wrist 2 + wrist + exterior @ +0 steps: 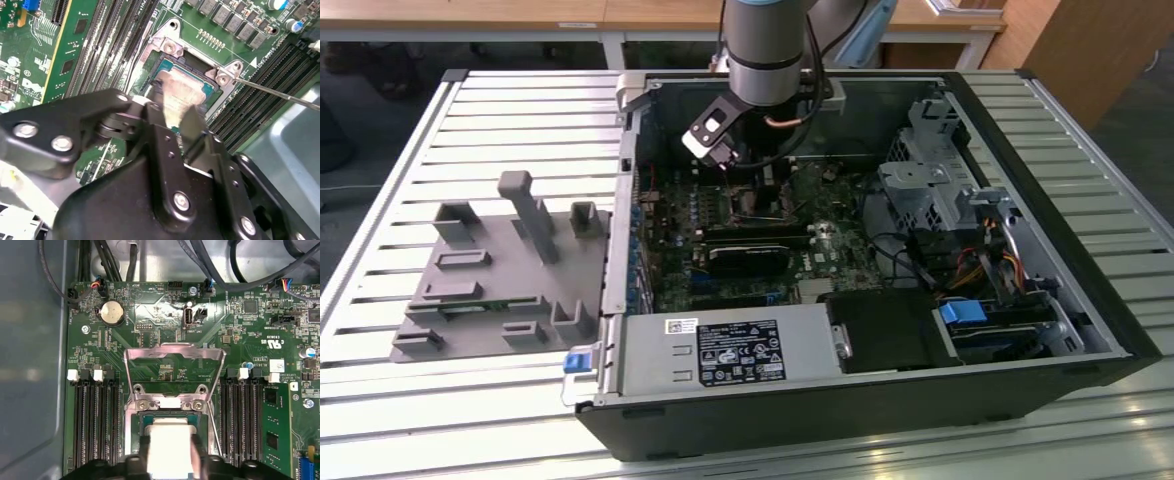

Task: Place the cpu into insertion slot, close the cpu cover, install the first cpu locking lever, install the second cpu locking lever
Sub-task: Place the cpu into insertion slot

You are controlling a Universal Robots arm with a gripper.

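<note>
Over the insertion slot [175,62] we see the end effector [171,450] closing above the cpu [169,432]; the cpu cover [172,351] stands raised at the slot's edge.

Robotics lab/workshop: open PC case [854,410] on slatted alu bench [454,405] w/ grey jig [494,285], desks [520,15] behind.

Dull and bright metal, matt black
Cpu [170,440] face dull metal; cover [172,352] bright bare metal; board [235,350] glossy green; gripper [174,111] matt black.
</note>
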